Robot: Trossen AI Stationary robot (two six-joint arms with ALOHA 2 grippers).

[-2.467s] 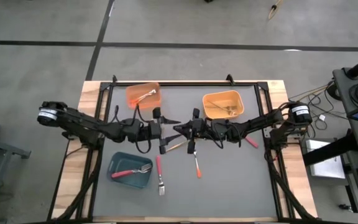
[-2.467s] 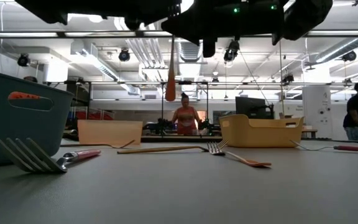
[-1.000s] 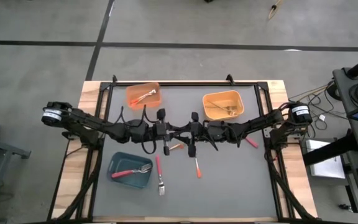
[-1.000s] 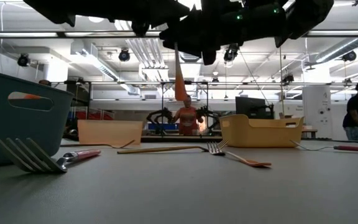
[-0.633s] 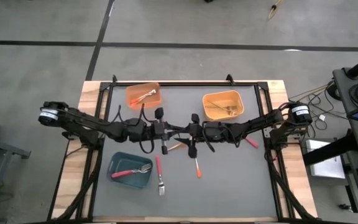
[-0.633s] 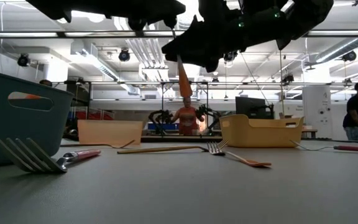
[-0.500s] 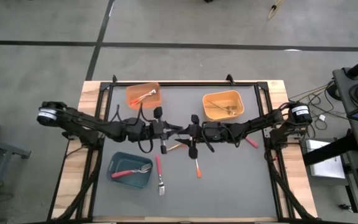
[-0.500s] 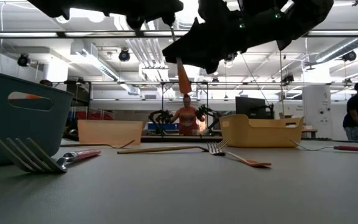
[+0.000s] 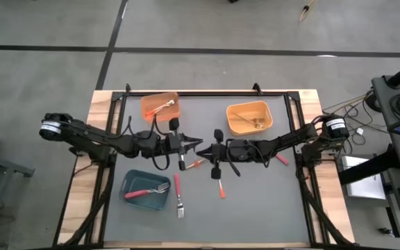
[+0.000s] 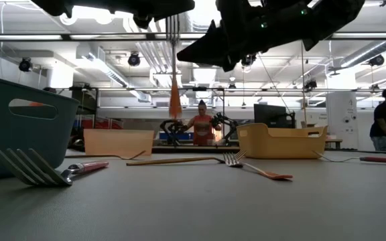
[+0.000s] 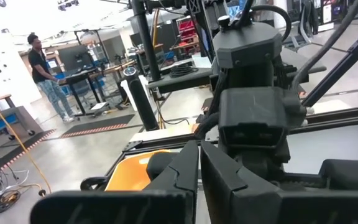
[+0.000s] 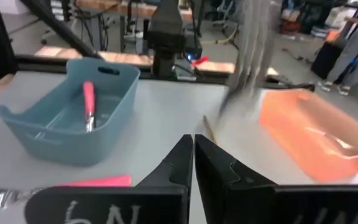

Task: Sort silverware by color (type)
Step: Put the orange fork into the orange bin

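- The left gripper [image 9: 194, 144] hangs above the middle of the grey table [image 9: 269, 201], fingers pinched on an orange-handled fork [image 10: 175, 94] that dangles handle-down, clear of the surface.
- The right gripper [image 9: 214, 152] sits just right of it, fingers pressed together and empty; the two tips stand slightly apart.
- Open mat lies near the front edge and in the right half of the table; the far strip between the bins is also free.
- The orange bin [image 9: 160, 106] stands at the far left and the yellow-orange bin [image 9: 249, 117] at the far right, each holding cutlery. The teal bin [image 9: 146, 189] at the near left holds a red-handled fork [image 9: 142, 193].
- Loose on the mat: a pink-handled fork [image 9: 178, 196] beside the teal bin, an orange-handled one [image 9: 221, 187] below the right gripper, and a red handle [image 9: 280, 159] by the right arm.
- Beyond the table, a workshop with a person [image 10: 202, 126] at a bench.
- Half a second earlier the fork hung between both grippers; now it hangs farther left under the left one alone.
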